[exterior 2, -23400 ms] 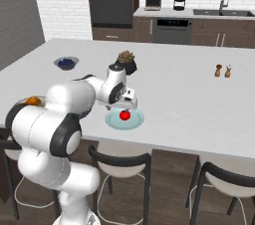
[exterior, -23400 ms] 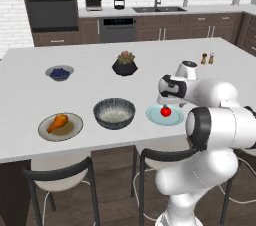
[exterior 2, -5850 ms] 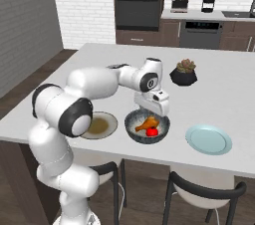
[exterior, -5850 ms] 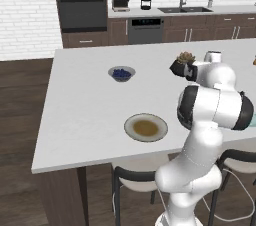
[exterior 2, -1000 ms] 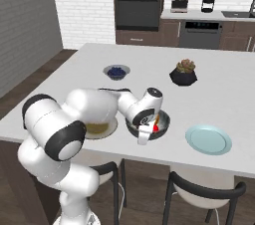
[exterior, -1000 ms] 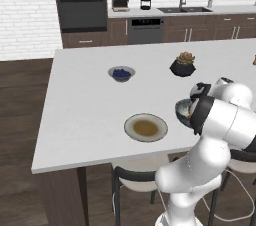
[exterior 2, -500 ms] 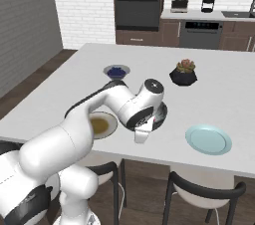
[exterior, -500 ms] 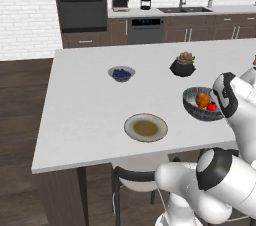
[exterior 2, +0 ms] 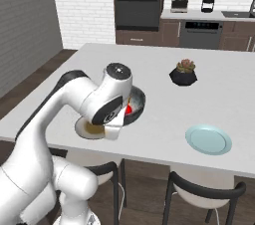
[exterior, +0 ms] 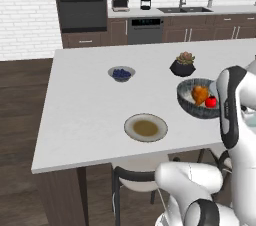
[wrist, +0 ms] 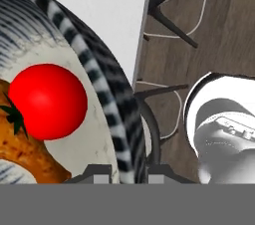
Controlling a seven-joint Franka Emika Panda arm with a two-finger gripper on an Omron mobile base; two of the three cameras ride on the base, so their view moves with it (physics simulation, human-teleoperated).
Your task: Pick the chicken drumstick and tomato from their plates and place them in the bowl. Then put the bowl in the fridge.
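My gripper [wrist: 128, 171] is shut on the rim of the dark ribbed bowl [wrist: 107, 104], one finger inside and one outside. The red tomato [wrist: 47, 100] and the orange-brown chicken drumstick [wrist: 25, 154] lie inside it. From the left base the bowl [exterior: 192, 106] looks raised just off the counter near its front edge, holding the drumstick [exterior: 200, 94] and tomato [exterior: 211, 101]. My arm hides most of the bowl [exterior 2: 137, 100] from the right base. The beige plate [exterior: 145, 127] and the light-blue plate [exterior 2: 208, 139] sit bare on the counter. The fridge is out of view.
A black plant pot [exterior: 183, 65] and a small blue-filled bowl [exterior: 121, 73] stand farther back on the white island. Stools [exterior 2: 199, 194] line the island's near edge, off to the side of the hand. Oven and sink cabinets run along the back wall.
The arm has swung and twisted while gripping the bowl's rim. The bowl has come up off the counter and shifted a little away from the beige plate.
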